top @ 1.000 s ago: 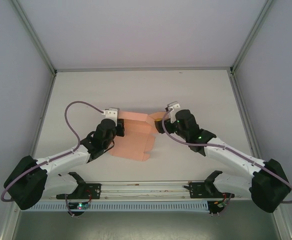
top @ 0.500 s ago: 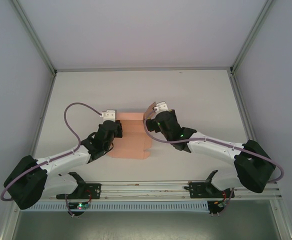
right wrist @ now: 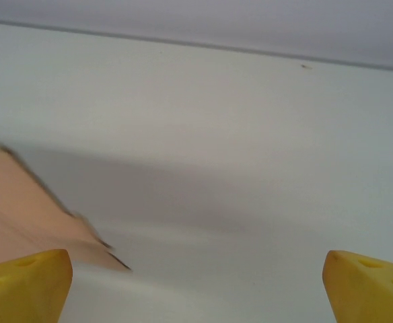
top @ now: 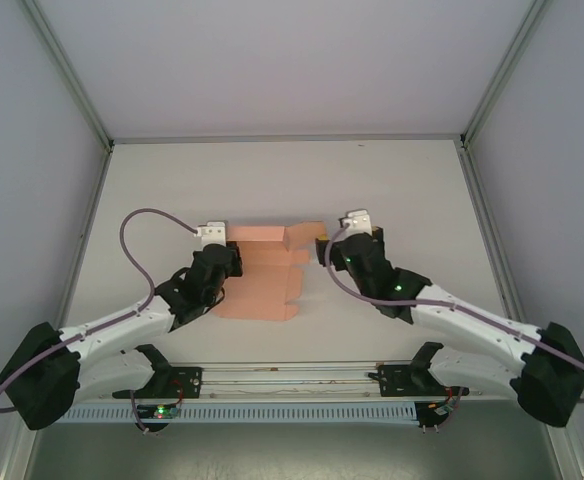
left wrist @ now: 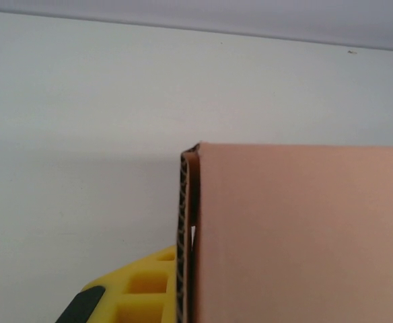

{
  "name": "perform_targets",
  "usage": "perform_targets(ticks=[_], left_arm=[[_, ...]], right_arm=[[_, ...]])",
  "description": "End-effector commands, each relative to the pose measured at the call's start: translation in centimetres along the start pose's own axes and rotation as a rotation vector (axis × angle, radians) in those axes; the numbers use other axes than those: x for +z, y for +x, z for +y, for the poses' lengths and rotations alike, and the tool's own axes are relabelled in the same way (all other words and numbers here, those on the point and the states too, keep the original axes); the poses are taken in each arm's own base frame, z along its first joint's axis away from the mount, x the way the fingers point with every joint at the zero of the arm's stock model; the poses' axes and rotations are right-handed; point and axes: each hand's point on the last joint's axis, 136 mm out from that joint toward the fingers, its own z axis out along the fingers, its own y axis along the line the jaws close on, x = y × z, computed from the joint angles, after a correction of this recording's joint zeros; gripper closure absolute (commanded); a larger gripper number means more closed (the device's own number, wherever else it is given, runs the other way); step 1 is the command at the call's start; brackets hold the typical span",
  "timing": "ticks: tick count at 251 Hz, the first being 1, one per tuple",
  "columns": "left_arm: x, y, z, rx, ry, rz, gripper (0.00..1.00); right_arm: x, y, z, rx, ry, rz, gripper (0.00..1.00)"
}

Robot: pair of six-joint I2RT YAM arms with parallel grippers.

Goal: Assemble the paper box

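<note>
Two sets of fingers flank the paper box (top: 267, 275), which lies mostly flat on the bench (top: 272, 180) between the arms. We see the left fingers (left wrist: 139, 293) drawn narrow on a raised panel at the box's left edge. One yellow finger presses against the card's cut edge, and the other is hidden behind it. The right fingers (right wrist: 25, 282) gape wide and hold nothing, close beside the box's right flap; whether they touch it we cannot tell.

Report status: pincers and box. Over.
Left pincer shut on paper box, left edge. Right pincer open, at right flap. Box unassembled, on table.
</note>
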Motion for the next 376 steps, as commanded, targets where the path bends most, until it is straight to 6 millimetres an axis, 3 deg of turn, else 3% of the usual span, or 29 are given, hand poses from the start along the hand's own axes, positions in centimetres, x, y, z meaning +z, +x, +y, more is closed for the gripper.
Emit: perform_targets(ticks=[1,35,105,178,229,294,334,376], left_arm=[[-0.7,0.2,0.6,-0.028,-0.016,-0.004,1.0],[-1.0,-0.1,0.3,-0.035,0.001,-0.008,1.0],[-0.8,0.3,0.0,-0.037,0.011,0.012,1.0],[-0.7,0.4,0.0,-0.037,0.017,0.016,1.0],[-0.9,0.2,-0.2,-0.057,0.027,0.003,1.0],[-1.2,0.1,0.4,-0.076,0.011,-0.009,1.0],[-1.6,0.2,1.5,-0.073,-0.034,-0.014,1.0],[-2.0,0.2,1.5,-0.059,-0.022,-0.015,1.0]], right_arm=[[0.0,3.8,-0.3,0.035,-0.094,0.092,0.05],[-0.1,3.6,0.6,0.058,-0.184,0.06,0.05],[1.0,1.3,6.2,0.017,-0.392,0.031,0.04],[3.0,0.0,10.3,-0.03,-0.467,0.037,0.04],[4.8,0.8,12.0,-0.027,-0.463,0.063,0.04],[4.7,0.7,10.1,-0.044,-0.326,0.029,0.04],[2.1,1.2,7.4,-0.051,-0.284,0.036,0.03],[-1.4,1.6,3.0,-0.002,-0.26,0.02,0.03]])
